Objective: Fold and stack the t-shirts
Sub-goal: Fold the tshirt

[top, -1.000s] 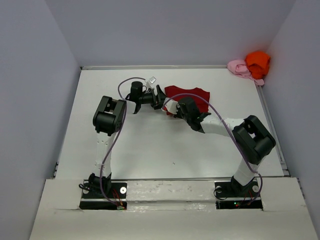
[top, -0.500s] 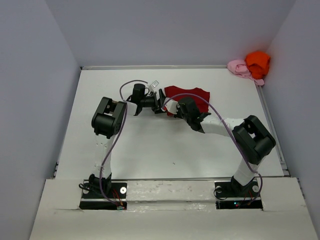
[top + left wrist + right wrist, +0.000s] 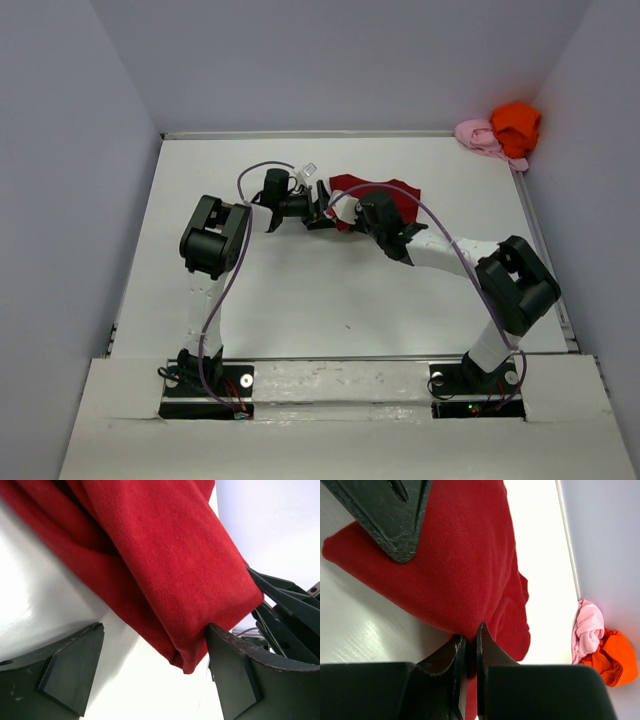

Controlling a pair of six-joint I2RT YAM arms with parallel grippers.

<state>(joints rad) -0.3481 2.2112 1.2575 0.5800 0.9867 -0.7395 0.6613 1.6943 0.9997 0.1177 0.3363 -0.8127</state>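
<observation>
Now: right gripper [image 3: 470, 641], we are pinching the red shirt [image 3: 470, 570] at the far middle of the table [image 3: 300, 290]; left gripper [image 3: 152, 630], we are holding it wide around the shirt's folded corner, gripping nothing. Risk: closing too shallow, we may be losing the fold.

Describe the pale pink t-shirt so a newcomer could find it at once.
Start at the white table and go to its far right corner. Two crumpled shirts are bunched together there. The pale pink t-shirt is the left one of the pair, touching the bright orange t-shirt and much lighter in colour.
</observation>
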